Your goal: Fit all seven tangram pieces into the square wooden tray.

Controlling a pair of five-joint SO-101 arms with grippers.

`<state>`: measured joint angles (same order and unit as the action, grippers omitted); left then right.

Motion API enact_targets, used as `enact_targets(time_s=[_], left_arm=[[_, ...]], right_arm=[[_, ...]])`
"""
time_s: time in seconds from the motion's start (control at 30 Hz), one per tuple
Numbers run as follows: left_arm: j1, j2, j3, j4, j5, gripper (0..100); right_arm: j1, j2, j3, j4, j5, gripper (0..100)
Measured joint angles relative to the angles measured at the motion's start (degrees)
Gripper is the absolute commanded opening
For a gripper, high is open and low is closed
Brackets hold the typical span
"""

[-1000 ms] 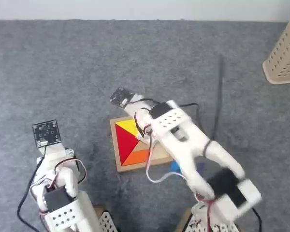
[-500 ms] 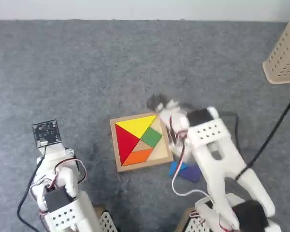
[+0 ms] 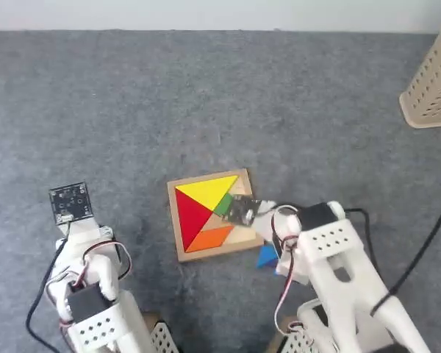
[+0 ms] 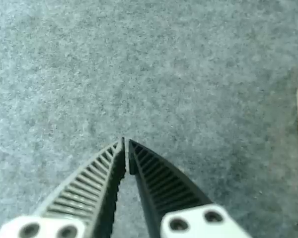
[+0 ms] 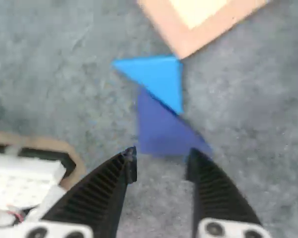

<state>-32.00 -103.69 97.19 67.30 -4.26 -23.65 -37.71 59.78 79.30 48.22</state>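
Your right arm [image 3: 331,250] covers part of the wooden tray [image 3: 173,220] and the pieces off its edge, where the right gripper [image 5: 161,153] hangs parted over the dark blue piece [image 5: 164,131] touching the blue triangle [image 5: 156,79], your left gripper [image 4: 125,144] clenched above open carpet [image 4: 139,59].

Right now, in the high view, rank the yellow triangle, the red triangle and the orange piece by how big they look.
Largest, tied: the yellow triangle and the red triangle look about alike, so I won't rank them.
Smallest: the orange piece.
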Motion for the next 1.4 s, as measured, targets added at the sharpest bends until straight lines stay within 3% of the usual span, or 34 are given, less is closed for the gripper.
enact_targets(time_s=[0.23,0.6,0.93,1.2,1.4], left_arm=[[0.00,0.00,0.00,0.00,0.00,1],[0.00,0.00,0.00,0.00,0.00,1],[0.00,0.00,0.00,0.00,0.00,1],[0.00,0.00,0.00,0.00,0.00,1],[0.00,0.00,0.00,0.00,0.00,1]], right_arm=[[0.18,-3.16,8.09,-2.29,8.44,21.7],[1.05,5.27,6.86,-9.85,9.14,21.3],[0.53,15.38,-0.26,-14.59,6.86,6.2],[0.53,17.41,-3.87,-14.59,6.33,5.1],[4.40,18.73,-6.51,-14.68,-0.79,5.3]])
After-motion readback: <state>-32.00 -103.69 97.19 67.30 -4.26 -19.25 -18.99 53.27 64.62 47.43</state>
